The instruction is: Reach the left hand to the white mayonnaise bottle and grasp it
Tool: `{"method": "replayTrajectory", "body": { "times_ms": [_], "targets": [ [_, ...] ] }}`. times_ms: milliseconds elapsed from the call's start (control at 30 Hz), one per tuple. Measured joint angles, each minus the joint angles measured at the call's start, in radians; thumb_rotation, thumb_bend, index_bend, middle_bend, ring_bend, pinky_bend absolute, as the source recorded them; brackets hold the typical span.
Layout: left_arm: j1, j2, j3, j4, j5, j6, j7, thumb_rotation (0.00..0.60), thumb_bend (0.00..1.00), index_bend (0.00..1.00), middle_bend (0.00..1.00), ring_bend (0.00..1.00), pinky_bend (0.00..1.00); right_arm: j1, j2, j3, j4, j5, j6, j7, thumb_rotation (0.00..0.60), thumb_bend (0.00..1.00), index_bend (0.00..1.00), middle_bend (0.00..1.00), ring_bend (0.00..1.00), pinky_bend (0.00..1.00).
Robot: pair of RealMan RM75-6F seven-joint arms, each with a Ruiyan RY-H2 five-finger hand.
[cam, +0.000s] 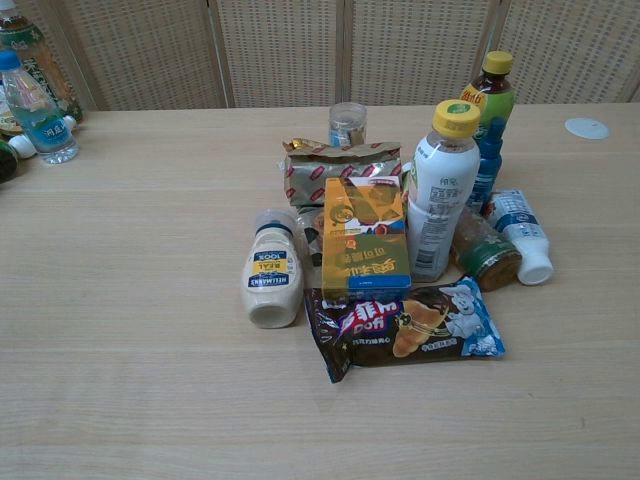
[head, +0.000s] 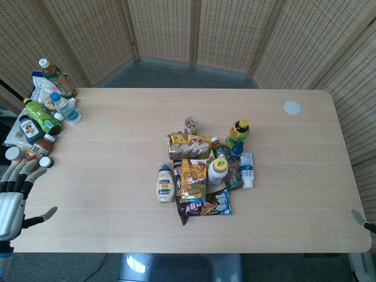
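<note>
The mayonnaise bottle (cam: 273,278) lies on its side just left of the orange box (cam: 365,240), apart from it. Prob. light, smooth plastic, a bit slippery; take it across the middle. Left hand (head: 13,197) is far left, fingers spread, holding nothing.

The left hand (head: 16,188) is hovering at the lower left with fingers spread, holding nothing; only a fingertip of the right hand (head: 359,219) is showing.
</note>
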Motion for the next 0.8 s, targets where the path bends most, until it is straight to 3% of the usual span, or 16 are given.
{"method": "replayTrajectory", "body": {
  "times_ms": [233, 400, 633, 800],
  "targets": [
    [-0.006, -0.01, 0.009, 0.026, 0.006, -0.022, 0.009, 0.6, 0.0, 0.19, 0.0, 0.0, 0.0, -0.001, 0.007, -0.006, -0.008, -0.011, -0.003, 0.011, 0.6, 0.0, 0.0, 0.0, 0.0, 0.0],
    [-0.038, -0.018, 0.02, 0.096, 0.015, -0.096, -0.008, 0.6, 0.0, 0.19, 0.0, 0.0, 0.0, -0.003, 0.012, -0.003, -0.01, -0.014, 0.004, 0.022, 0.6, 0.0, 0.0, 0.0, 0.0, 0.0],
    [-0.209, -0.009, 0.031, 0.297, 0.166, -0.286, -0.1, 0.6, 0.0, 0.23, 0.0, 0.0, 0.0, -0.006, 0.019, -0.004, -0.019, -0.022, 0.01, 0.032, 0.6, 0.0, 0.0, 0.0, 0.0, 0.0],
    [-0.32, -0.011, 0.026, 0.337, 0.221, -0.433, -0.02, 0.6, 0.0, 0.22, 0.0, 0.0, 0.0, -0.011, 0.023, -0.003, -0.027, -0.024, 0.019, 0.033, 0.6, 0.0, 0.0, 0.0, 0.0, 0.0]
  ]
}}
